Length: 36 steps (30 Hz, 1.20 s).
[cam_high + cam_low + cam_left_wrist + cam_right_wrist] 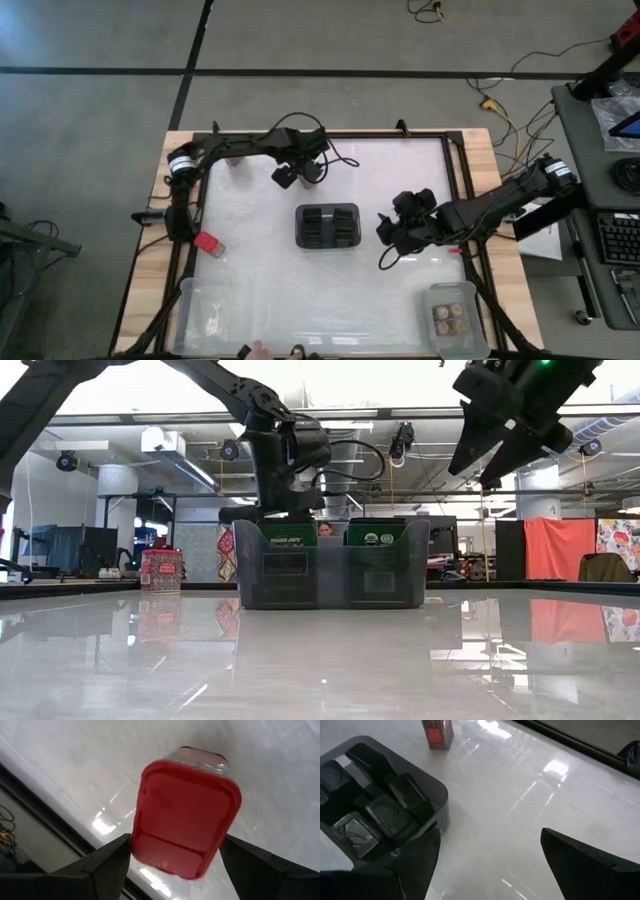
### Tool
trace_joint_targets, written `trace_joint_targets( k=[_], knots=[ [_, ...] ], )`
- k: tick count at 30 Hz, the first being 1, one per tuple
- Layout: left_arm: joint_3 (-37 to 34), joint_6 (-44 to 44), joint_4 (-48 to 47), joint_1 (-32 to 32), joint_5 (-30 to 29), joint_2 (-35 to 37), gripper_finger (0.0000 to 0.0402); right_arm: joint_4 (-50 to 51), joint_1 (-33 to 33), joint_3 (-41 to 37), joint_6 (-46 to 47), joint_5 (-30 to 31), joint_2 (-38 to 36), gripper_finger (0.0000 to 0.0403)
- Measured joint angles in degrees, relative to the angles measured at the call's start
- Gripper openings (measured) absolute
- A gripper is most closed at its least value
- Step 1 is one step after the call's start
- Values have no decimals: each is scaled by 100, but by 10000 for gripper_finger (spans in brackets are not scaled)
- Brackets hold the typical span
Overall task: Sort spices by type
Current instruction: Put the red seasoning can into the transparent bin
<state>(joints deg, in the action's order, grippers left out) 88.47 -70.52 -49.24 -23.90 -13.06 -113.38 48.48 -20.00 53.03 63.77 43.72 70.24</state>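
Observation:
My left gripper (297, 172) (175, 842) is at the table's far side, behind the dark slotted holder (327, 227) (330, 565). It is part open around a red-lidded spice box (187, 815). A second red spice box (208, 243) (160, 570) (437, 732) stands on its base near the left edge. Round jars with tan tops (450, 318) sit in the near-right clear bin (472, 298). My right gripper (398, 228) (490, 832) (500, 450) hangs open above the table, right of the holder, touching nothing. My left gripper has the red spice box between its two open fingers (110, 860), one on each of two opposite sides just under the red lid's edge (137, 837). The fingers come from above, pointing down at the lid. The box still stands on the table.
A second clear bin (190, 300) sits at the near-left corner. The holder in the middle carries green-labelled packets (375, 535). A black frame (455, 180) runs round the white tabletop. Bare tabletop lies between the holder and the bins.

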Motion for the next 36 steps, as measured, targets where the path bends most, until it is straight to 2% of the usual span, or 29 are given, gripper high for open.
trace_joint_targets(
  k=[11, 18, 22, 28, 32, 36],
  knots=[
    [0, -151, 59, 186, 21, -94, 279, -114, 1, 5, -180, 63, -4, 333],
    [-63, -349, 127, 217, 205, -96, 231, -198, -1, 8, -186, 133, -2, 336],
    [-32, 230, 128, 280, 173, -96, 197, -259, -14, 8, -293, 130, -2, 328],
    [-9, 886, 26, 470, 178, -15, 196, -296, -12, 10, -538, 125, -4, 327],
    [-2, 1381, -358, 609, 124, 295, 197, -300, -12, 12, -721, 127, -29, 333],
    [-2, 2256, -851, 693, 13, 790, 198, -298, 19, 12, -932, 133, -37, 336]
  ],
)
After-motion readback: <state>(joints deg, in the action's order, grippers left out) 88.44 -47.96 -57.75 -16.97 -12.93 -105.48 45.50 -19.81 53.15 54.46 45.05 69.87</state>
